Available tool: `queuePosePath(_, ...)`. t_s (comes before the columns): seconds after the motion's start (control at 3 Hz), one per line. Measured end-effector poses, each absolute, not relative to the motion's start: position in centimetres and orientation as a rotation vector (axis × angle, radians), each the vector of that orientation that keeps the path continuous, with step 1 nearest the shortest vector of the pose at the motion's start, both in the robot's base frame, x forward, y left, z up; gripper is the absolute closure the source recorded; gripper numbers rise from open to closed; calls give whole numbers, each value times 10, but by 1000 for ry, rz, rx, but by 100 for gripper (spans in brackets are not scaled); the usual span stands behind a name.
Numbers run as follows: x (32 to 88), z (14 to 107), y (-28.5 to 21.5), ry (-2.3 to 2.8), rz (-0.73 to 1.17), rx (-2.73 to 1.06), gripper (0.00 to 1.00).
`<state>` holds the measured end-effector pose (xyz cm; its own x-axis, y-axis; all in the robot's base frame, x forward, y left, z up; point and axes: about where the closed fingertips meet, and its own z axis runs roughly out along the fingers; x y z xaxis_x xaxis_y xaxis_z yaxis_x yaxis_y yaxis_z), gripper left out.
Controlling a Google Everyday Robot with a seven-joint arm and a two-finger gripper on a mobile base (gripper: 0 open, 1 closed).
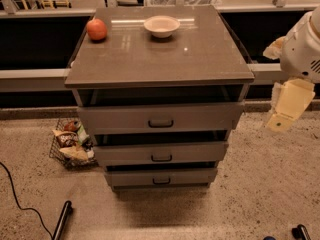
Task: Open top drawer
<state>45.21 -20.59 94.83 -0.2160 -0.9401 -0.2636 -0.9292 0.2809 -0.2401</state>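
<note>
The top drawer [200,118] is the widest grey front of the cabinet, with a small dark loop handle [161,123] at its centre. A dark gap shows between its upper edge and the cabinet's top slab [200,59]. Two narrower grey drawers, the middle one [200,152] and the lowest one [190,176], sit below it. My gripper [286,109], cream-coloured under the white arm [305,44], hangs at the right edge of the view. It is higher than the cabinet top, to the right of the cabinet and apart from it, holding nothing that I can see.
A red apple [96,29] and a pale bowl [161,26] stand on the cabinet top. A wire basket of snack packs [70,144] sits on the floor at the cabinet's left. A black cable [15,199] and a dark rod [62,220] lie at the lower left.
</note>
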Motion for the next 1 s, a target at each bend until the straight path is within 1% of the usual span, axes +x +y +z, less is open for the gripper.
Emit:
queuePosePath(0.33, 458, 921, -206, 2199, 4, -1732, 0)
queuePosePath(1.0, 481, 786, -209, 2232, 75, -1886, 0)
